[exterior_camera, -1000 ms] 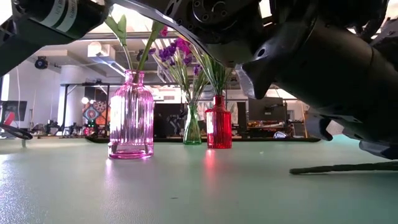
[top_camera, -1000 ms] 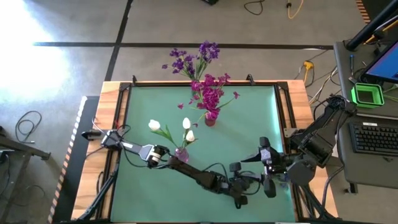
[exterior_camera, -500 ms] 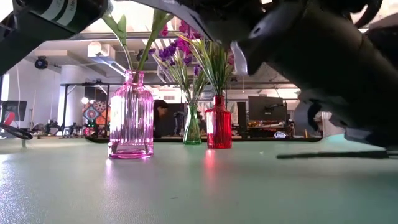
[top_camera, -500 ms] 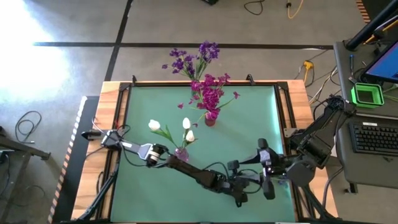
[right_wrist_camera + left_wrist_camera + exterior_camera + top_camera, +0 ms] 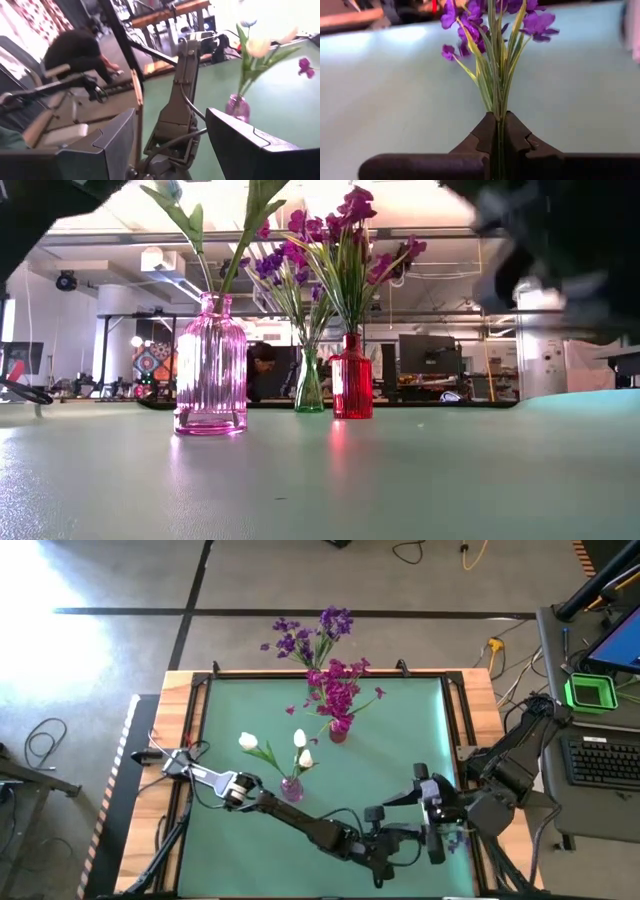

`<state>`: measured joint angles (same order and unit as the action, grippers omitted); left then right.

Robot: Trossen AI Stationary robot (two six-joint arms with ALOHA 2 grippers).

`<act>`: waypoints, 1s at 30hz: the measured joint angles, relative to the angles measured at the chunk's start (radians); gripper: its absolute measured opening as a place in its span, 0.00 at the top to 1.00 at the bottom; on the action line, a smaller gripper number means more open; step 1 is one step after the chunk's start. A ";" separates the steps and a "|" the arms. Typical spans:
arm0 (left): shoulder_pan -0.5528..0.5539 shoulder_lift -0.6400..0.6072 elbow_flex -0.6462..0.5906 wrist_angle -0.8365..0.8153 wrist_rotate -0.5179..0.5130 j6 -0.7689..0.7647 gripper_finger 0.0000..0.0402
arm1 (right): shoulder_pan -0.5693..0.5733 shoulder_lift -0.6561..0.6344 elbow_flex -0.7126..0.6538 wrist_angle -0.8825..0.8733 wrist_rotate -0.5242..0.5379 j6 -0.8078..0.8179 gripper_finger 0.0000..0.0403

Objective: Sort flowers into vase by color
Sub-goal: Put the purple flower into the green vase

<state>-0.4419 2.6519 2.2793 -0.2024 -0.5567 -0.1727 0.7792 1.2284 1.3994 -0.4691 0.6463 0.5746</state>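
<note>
The left gripper (image 5: pixel 497 132) had its jaws clamped on the purple flower (image 5: pixel 492 30), stems pointing straight out from them; the right gripper (image 5: pixel 170 145) waited beside it, jaws agape and empty.

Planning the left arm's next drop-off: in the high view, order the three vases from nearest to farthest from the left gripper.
From the left gripper, shut on a purple flower:
1. Pink vase, with the white flowers, mid-table.
2. Red vase, with the magenta flowers, farther back.
3. Green vase, with purple flowers, at the far edge.

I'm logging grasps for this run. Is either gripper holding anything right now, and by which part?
The left gripper is shut on a purple flower, clamped on its green stems below the blooms. The right gripper is open and holds nothing.
</note>
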 joint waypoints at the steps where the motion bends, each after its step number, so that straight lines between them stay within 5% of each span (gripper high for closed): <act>1: -0.004 -0.013 -0.009 0.002 -0.001 0.004 1.00 | 0.000 -0.001 0.000 0.017 0.000 -0.001 0.42; 7: -0.033 -0.100 -0.133 0.011 -0.004 -0.004 1.00 | 0.000 -0.010 0.001 0.079 -0.001 -0.014 0.42; 20: -0.128 -0.539 -0.736 0.439 -0.058 0.046 1.00 | 0.000 -0.037 0.001 0.183 0.001 -0.150 0.42; 30: -0.221 -0.756 -0.914 0.472 -0.072 0.066 1.00 | 0.000 -0.116 0.002 0.324 0.008 -0.293 0.42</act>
<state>-0.6633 1.8956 1.3651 0.2695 -0.6290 -0.1062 0.7788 1.1120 1.4014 -0.1451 0.6540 0.2816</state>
